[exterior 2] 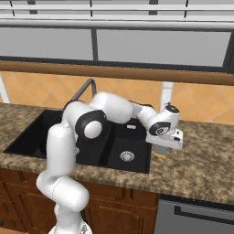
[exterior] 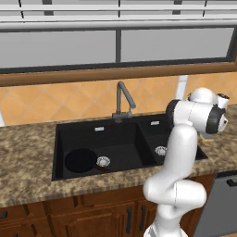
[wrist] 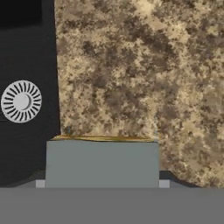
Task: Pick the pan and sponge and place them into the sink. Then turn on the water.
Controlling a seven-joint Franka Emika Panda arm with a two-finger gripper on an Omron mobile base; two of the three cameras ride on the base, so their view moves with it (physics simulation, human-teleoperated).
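The sponge, grey-green on top with a yellow edge, lies on the granite counter just right of the sink. My gripper is down over it, and both pads press against its two sides. From the right base view the gripper hangs low at the sink's right rim. The black pan lies in the large left basin of the sink, next to its drain. No water runs from the faucet.
A white post stands against the tiled wall to the right of the small basin, whose silver drain lies left of the sponge. Counter stretches to the right, above a grey dishwasher front.
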